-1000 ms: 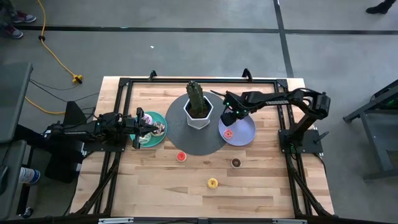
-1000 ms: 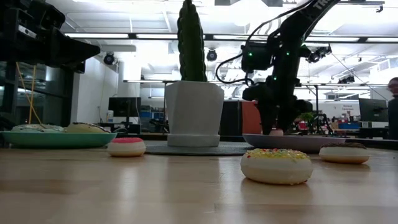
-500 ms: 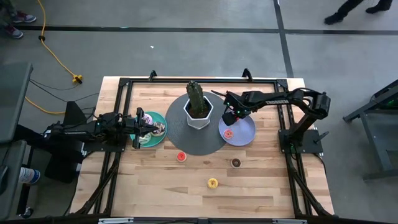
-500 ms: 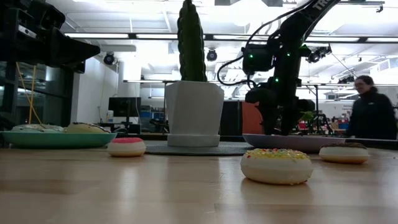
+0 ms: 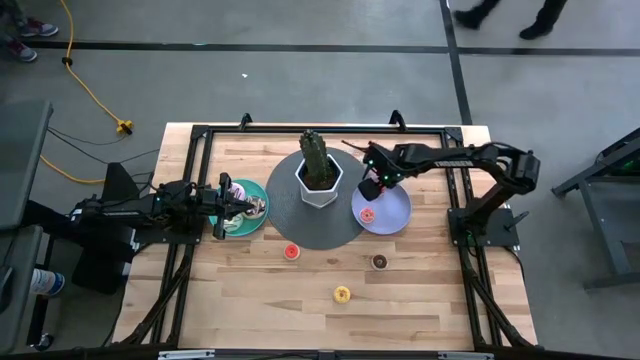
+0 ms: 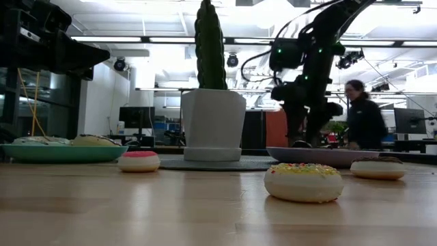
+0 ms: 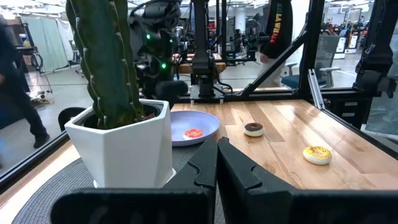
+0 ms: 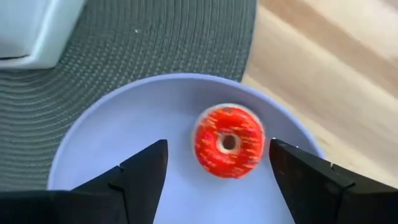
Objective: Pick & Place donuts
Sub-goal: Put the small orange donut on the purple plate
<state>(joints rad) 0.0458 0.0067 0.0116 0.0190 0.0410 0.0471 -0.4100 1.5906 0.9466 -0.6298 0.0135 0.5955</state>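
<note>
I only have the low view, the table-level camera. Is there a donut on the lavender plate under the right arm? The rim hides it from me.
Observer: Yes. One red donut lies flat on the lavender plate; the right wrist view shows it.
Operator: Is the right gripper holding it?
Observer: No. The right gripper hangs above the plate with its jaws open, clear of the donut.
Operator: And the left gripper?
Observer: The left gripper is shut, over the teal plate.
</note>
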